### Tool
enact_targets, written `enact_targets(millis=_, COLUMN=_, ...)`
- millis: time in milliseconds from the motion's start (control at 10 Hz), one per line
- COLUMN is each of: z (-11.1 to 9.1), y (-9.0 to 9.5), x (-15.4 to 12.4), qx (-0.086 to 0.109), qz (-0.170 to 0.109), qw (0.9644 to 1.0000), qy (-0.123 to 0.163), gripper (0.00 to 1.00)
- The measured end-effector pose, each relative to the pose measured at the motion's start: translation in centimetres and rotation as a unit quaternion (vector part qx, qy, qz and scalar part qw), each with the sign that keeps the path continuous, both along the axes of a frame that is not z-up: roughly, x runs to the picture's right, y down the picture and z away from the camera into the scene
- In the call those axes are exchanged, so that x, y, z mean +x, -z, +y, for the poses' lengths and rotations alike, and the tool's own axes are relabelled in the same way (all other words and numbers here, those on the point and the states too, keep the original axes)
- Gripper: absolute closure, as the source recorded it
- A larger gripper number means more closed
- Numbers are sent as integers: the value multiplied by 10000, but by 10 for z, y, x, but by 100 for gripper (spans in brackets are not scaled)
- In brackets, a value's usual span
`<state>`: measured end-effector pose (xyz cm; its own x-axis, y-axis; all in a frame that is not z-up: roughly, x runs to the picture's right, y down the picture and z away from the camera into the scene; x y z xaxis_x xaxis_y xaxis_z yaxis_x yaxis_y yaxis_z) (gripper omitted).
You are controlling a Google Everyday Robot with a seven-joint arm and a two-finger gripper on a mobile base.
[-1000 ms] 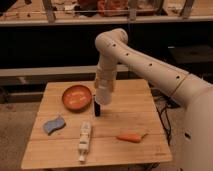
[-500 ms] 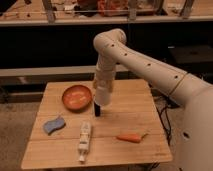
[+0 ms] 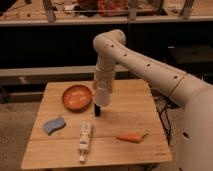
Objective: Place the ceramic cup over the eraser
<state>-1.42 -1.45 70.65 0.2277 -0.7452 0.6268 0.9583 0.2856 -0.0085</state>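
Camera view: the fingers seem closed around the ceramic cup (image 3: pixel 102 101). Cup and arm are so alike in colour that I judge this mostly from the pale cylinder hanging at the tip of the gripper (image 3: pixel 101 94). The gripper hangs over the middle of the table (image 3: pixel 142 102), a little toward the far edge. The eraser (image 3: pixel 98 111) stands upright directly below the cup, its lower part still uncovered. Over the last second almost nothing has moved; cup and arm sit where they were, perhaps a shade lower. That suggests the lining-up is finished and a straight descent and release remain. The orange bowl (image 3: pixel 77 97) lies just beside the eraser, toward the far left corner, close enough to mind.
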Motion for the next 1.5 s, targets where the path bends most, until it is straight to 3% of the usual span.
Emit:
enact_targets(millis=300, z=-5, y=11, x=-1, qx=239, qz=-178, qw=9995, qy=-92, gripper=99)
enact_targets(millis=900, z=-9, y=17, x=-15, qx=423, qz=-190, qw=9989, qy=60, gripper=100)
enact_targets(millis=1500, z=-11, y=-1, x=-27, qx=468, qz=-47, qw=9986, qy=240, gripper=100)
